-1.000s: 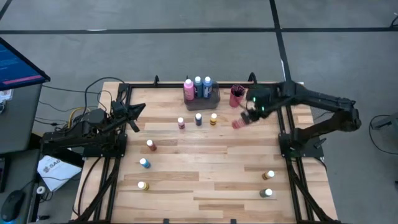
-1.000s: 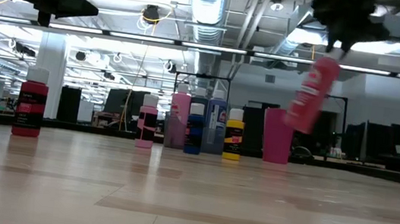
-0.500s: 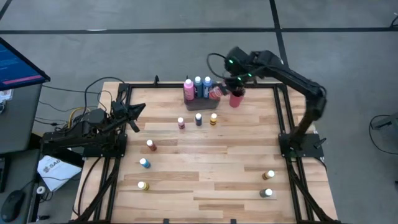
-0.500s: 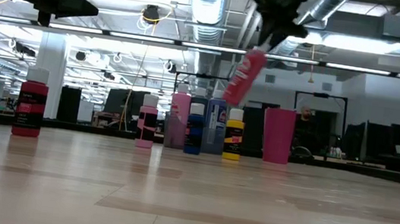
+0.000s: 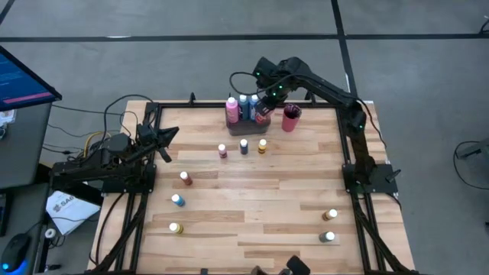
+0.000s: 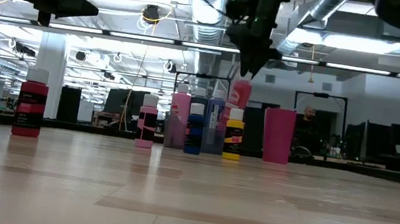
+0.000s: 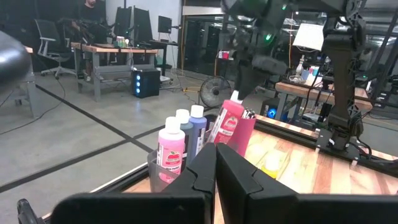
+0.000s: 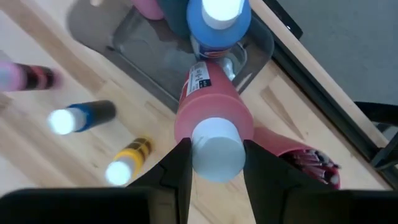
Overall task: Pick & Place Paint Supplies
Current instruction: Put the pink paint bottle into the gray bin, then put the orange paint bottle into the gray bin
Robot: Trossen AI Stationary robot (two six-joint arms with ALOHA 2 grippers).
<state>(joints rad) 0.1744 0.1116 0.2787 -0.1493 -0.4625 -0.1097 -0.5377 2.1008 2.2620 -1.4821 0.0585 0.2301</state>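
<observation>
Red bottle [image 8: 208, 106], pinched at its cap by your right pincer [image 8: 216, 152], hangs tilted over the tray [image 8: 255, 46] at the counter's far edge: straighten it, then lower into the bare corner.

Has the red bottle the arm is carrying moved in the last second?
Yes. The red bottle in the right gripper went from right of the red cup across to its left, and now hangs tilted over the grey tray.
</observation>
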